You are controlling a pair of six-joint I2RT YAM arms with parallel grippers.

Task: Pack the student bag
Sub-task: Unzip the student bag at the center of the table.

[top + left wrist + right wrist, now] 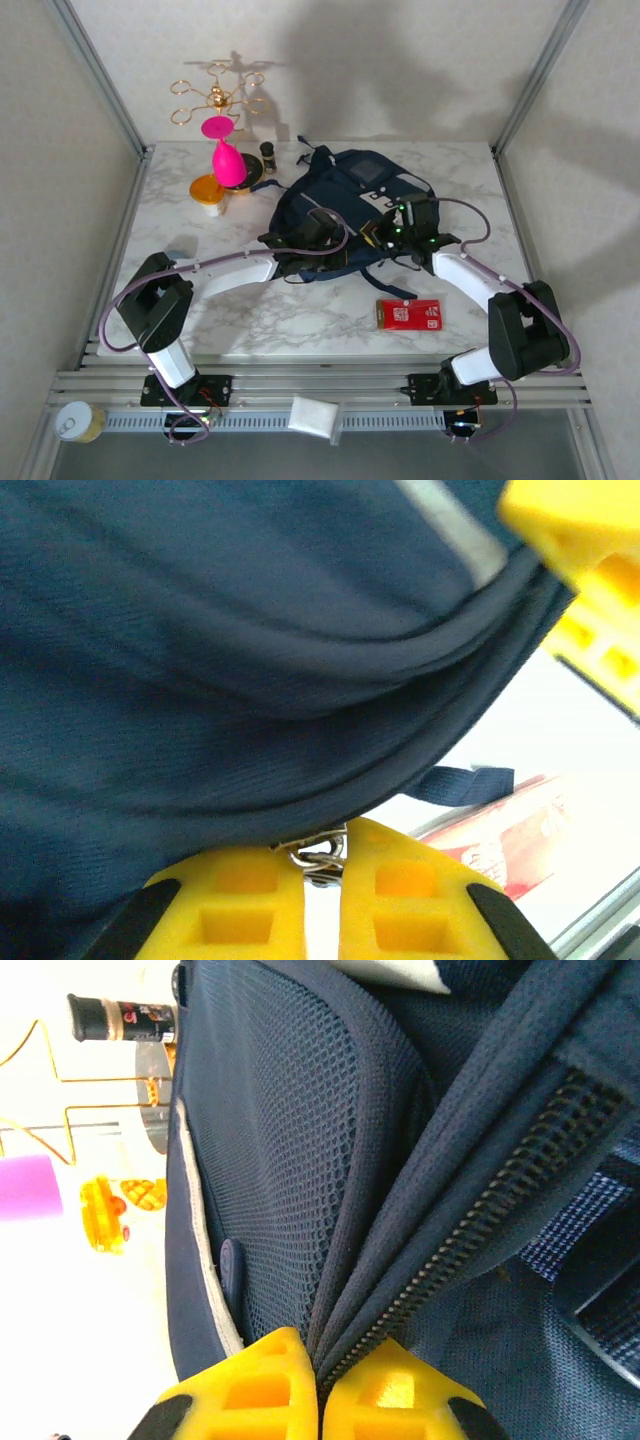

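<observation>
The navy student bag (345, 195) lies in the middle of the marble table, grey panel facing up. My left gripper (318, 232) is at its near left side, and in the left wrist view my left gripper (322, 865) is shut on a metal zipper pull (322, 856) under the bag's seam (300, 680). My right gripper (392, 230) is at the bag's near right side. Through the right wrist camera my right gripper (320, 1370) is shut on the bag's edge, pinching fabric beside the zipper teeth (470, 1250) and the mesh panel (290, 1150).
A red flat packet (409, 314) lies on the table near the right arm, also seen as the red packet (510, 830). At the back left stand a pink cup (226, 155), an orange-lidded jar (208, 193), a small dark bottle (267, 155) and a gold wire stand (215, 95).
</observation>
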